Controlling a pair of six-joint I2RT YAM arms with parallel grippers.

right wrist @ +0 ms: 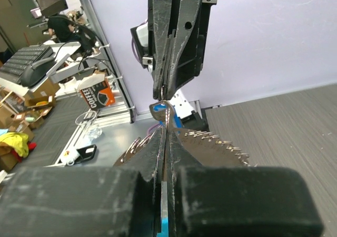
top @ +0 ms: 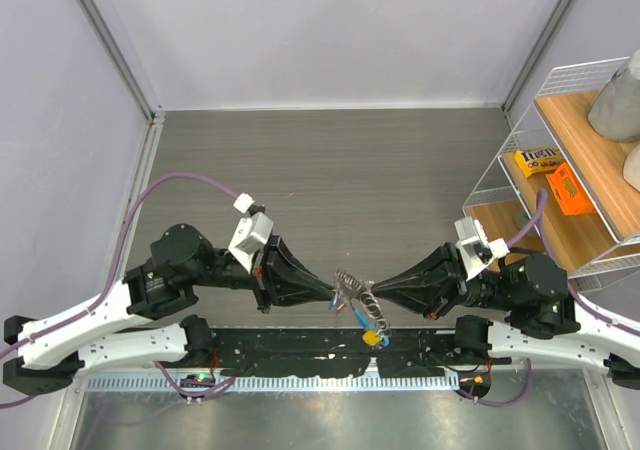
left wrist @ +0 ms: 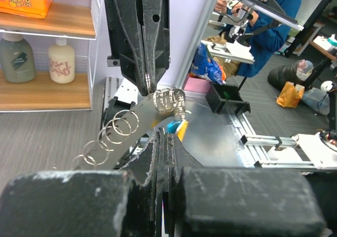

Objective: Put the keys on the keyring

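My two grippers meet tip to tip over the table's near edge. The left gripper [top: 335, 292] [left wrist: 167, 134] is shut on a silver key [right wrist: 158, 110] with a blue head. Blue and yellow tags [left wrist: 176, 126] of the keys [top: 369, 330] dangle just past its fingertips. The right gripper [top: 378, 292] [right wrist: 166, 129] is shut on the keyring [top: 355, 290], a silvery chain-like loop [left wrist: 118, 129] that fans out on both sides of its fingers [right wrist: 226, 145]. A strip of light blue shows between its jaws. The key's head sits at the keyring's wire; whether it is threaded on is hidden.
A white wire shelf [top: 560, 170] with wooden boards stands at the right, holding an orange box [top: 566, 188], a yellow packet [top: 537, 160] and bottles. A black rail [top: 300, 345] runs along the near edge under the grippers. Purple cables [top: 180, 180] loop beside both arms.
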